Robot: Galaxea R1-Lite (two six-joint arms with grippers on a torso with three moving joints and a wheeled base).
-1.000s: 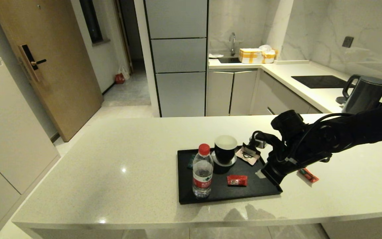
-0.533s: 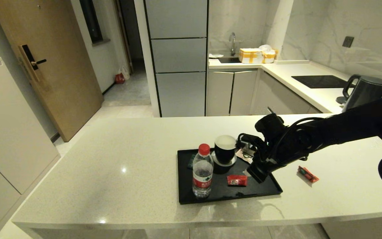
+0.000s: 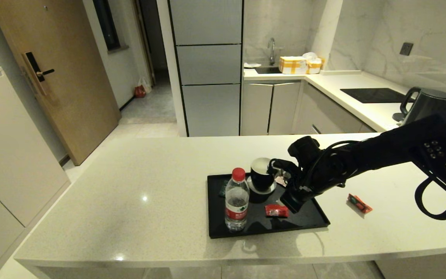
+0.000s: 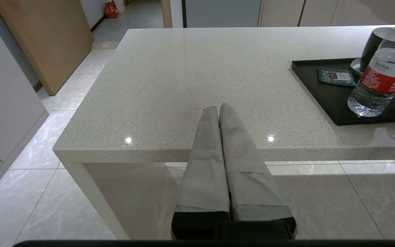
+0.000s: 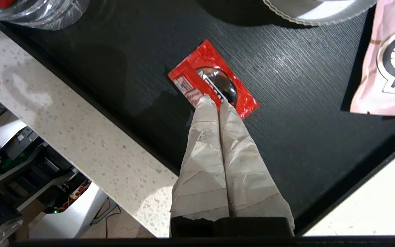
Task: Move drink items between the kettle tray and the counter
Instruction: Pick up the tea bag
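Observation:
One red foil sachet [image 3: 276, 210] [image 5: 214, 82] lies flat on the black kettle tray [image 3: 312, 221], near its front middle. My right gripper [image 3: 289, 202] [image 5: 214, 100] hangs just above that sachet, fingers pressed together with nothing between them. A second red sachet [image 3: 359, 203] lies on the speckled off-white counter [image 3: 138, 182], to the right of the tray. My left gripper [image 4: 217, 108] is shut and empty, held off the counter's front left edge, out of the head view.
On the tray stand a clear red-capped water bottle [image 3: 236, 201] and a black cup on a saucer [image 3: 262, 175]. A pink packet [image 5: 389, 65] and a dark flat packet [image 4: 334, 76] also lie there. A dark grey kettle [image 3: 424, 104] sits on the far worktop.
My right arm swung left from the tray's right rim over the tray, ending just above the red sachet. The sachet on the counter came into full view. Nothing else moved.

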